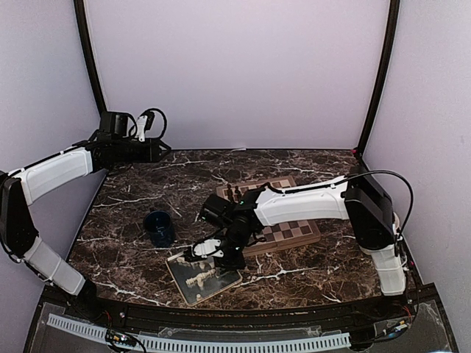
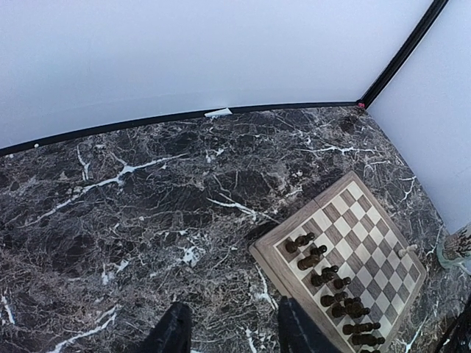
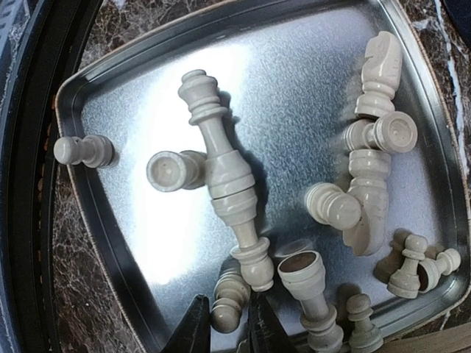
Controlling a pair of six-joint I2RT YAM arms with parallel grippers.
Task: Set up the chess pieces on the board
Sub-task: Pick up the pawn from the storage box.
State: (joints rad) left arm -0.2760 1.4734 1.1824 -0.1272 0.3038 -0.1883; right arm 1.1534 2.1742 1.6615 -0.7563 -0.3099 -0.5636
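**Right gripper low in tray of white pieces, left gripper parked high**

Right gripper (image 3: 227, 316): two dark fingers at bottom centre of the right wrist view, with a narrow gap. A small cream piece (image 3: 229, 298) lies on its side between the tips. Cannot tell whether the fingers pinch it or only flank it.

Around it, the cream-white chess pieces (image 3: 221, 162) lie toppled in a grey metal tray (image 3: 294, 66). A tall crowned piece runs diagonally through the centre. A knight (image 3: 380, 59) is at upper right and a lone pawn (image 3: 82, 150) sits against the left rim. More pieces cluster at lower right, some overlapping.

In the top view the tray is at lower centre, and the right arm reaches leftward down to it.

The square wooden chessboard (image 1: 294, 232), with light and dark brown checks, lies just beside the tray, up and to the right. The right arm partly hides it. Dark brown chess pieces (image 2: 324, 279) stand in rows along the board's lower-left edge in the left wrist view. One small cream pawn (image 2: 403, 251) stands alone on a square near the board's right edge.

Left gripper (image 2: 235, 334): fingers partly open at the bottom of its own view, nothing between them. It is held high above the dark marble-patterned table (image 1: 147, 184), at the upper left of the top view and well apart from the board.

A dark blue mug (image 1: 158, 228) stands on the table left of the tray.
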